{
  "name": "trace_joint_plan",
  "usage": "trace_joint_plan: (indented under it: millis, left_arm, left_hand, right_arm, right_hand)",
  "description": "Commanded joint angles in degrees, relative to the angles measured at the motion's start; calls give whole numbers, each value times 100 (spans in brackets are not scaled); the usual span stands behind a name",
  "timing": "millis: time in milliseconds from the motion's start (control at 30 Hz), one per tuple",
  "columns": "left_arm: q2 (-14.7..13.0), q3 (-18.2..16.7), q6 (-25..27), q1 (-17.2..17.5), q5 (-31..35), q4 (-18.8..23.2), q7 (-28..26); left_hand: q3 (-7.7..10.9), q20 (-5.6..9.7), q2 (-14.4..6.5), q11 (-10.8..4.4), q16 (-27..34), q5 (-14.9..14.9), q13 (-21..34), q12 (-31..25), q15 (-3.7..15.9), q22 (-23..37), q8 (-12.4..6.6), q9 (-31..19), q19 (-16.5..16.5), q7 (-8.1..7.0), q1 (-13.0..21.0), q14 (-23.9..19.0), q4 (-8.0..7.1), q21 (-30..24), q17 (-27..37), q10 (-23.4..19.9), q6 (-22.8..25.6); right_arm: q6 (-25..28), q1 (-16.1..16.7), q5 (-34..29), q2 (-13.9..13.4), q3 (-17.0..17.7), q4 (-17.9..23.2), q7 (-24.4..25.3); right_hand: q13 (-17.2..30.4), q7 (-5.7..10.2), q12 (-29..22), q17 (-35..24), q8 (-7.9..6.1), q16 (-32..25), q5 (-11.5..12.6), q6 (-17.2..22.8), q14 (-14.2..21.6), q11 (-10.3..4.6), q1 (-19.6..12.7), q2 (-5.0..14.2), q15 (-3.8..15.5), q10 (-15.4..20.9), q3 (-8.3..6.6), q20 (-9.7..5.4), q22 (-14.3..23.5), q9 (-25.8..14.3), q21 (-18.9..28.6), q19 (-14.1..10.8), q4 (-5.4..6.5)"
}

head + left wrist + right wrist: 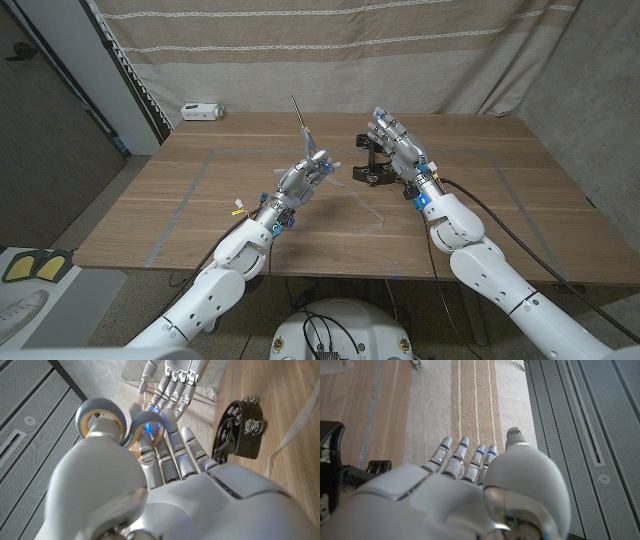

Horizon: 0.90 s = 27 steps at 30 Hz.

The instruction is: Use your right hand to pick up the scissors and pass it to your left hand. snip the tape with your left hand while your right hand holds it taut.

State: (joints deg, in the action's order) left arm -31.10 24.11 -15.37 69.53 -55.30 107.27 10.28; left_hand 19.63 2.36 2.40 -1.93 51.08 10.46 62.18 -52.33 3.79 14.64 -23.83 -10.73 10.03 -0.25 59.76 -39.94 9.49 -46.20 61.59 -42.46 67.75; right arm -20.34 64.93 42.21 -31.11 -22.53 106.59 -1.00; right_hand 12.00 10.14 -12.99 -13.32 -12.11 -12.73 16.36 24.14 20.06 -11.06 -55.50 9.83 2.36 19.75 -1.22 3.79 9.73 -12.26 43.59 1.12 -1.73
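Left hand (303, 178) up over the worktop (200, 215), fingers curled through the grey loops of the scissors (305, 137), blades pointing up and away from me. From my left wrist I see those loops (100, 420) sitting snug on my fingers (165, 455). So, as I judge it, the handover is done and the snip is what's in hand now.

Right hand (395, 145) hangs just above the black tambourine, fingers straight and spread, holding nothing. A strip of clear tape (368, 205) trails across the wood toward me, lying slack.

How to do this well, as I see it: right hand goes down first, pinches the loose end of that strip and draws it up until it lifts off the wood and runs tight. Only then do I tip the scissors down, blades apart, square across the strip, close to the pinch. Slack tape will fold between the blades instead of cutting.

Writing or brands: none I can read; the small white box (201, 110) far behind the tambourine is too small to tell.
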Motion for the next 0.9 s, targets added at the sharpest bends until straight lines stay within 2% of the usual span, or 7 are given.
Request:
trace_joint_plan:
  millis: [33,200,233,433,500,833,900]
  left_arm:
    - [79,15,-18,-21,-27,-68,-76]
    - [108,16,-48,-28,-20,-111,-69]
    - [106,15,-55,-32,-5,-121,-68]
    - [101,-16,-78,5,130,-119,-276]
    - [102,-29,-89,21,151,-119,-328]
    - [161,-87,-186,71,176,-192,-453]
    - [170,-98,-172,84,180,-184,-525]
  left_hand:
    - [-35,147,-141,-1004,70,31,36,-140,884,8,76,21,43,-378,229,-68,-25,-24,29,-1106,234]
    - [-97,150,-114,-1008,256,40,164,-297,874,-6,193,55,49,-397,246,-183,-59,-38,130,-1255,295]
    - [-121,123,-115,-1004,303,48,361,-526,875,-12,275,62,47,-425,275,-170,-69,-46,138,-1495,292]
    - [-229,137,-25,-1011,393,52,591,-670,853,-37,431,51,164,-403,273,-118,-102,-102,109,-1351,441]
    - [-292,143,62,-1012,385,62,566,-656,847,-54,408,-4,218,-315,148,-105,-154,-113,134,-1300,550]
    - [-616,108,577,-1010,239,199,365,-621,845,-183,567,-22,474,-208,-456,-258,-329,-92,234,-1400,677]
    - [-801,82,749,-1013,163,237,332,-642,835,-225,643,-21,520,-161,-751,-317,-410,-56,218,-1486,702]
  right_arm:
    - [51,-20,-32,-45,13,76,33]
    - [64,-24,-60,-61,20,95,56]
    - [77,-20,-41,-61,25,106,65]
    - [90,-22,-33,-65,18,104,55]
    - [77,-24,-40,-58,13,96,50]
    - [53,-28,-74,-53,11,96,57]
    - [64,-20,-79,-55,14,115,80]
  right_hand:
    - [1,52,-53,3,-19,-31,56,9,5,-45,45,-25,957,32,-1,-4,32,-3,-22,-36,-33]
    - [-1,56,-59,5,-24,-33,56,22,6,-50,48,-24,958,41,-3,-10,32,-3,-31,-46,-35]
    - [-1,58,-60,6,-23,-33,56,20,6,-52,48,-23,959,43,-4,-9,32,-3,-34,-47,-36]
    - [-3,61,-64,10,-24,-32,57,23,2,-56,48,-24,960,49,-7,-7,33,-2,-48,-50,-42]
    - [-3,56,-61,10,-24,-33,57,21,3,-57,49,-25,960,40,-8,-8,33,-2,-52,-48,-43]
    - [-6,60,-63,16,-23,-36,58,20,10,-62,51,-29,957,40,-10,-4,33,0,-68,-60,-51]
    - [-6,64,-64,16,-23,-36,58,21,10,-63,52,-29,956,42,-10,-5,33,0,-71,-59,-51]
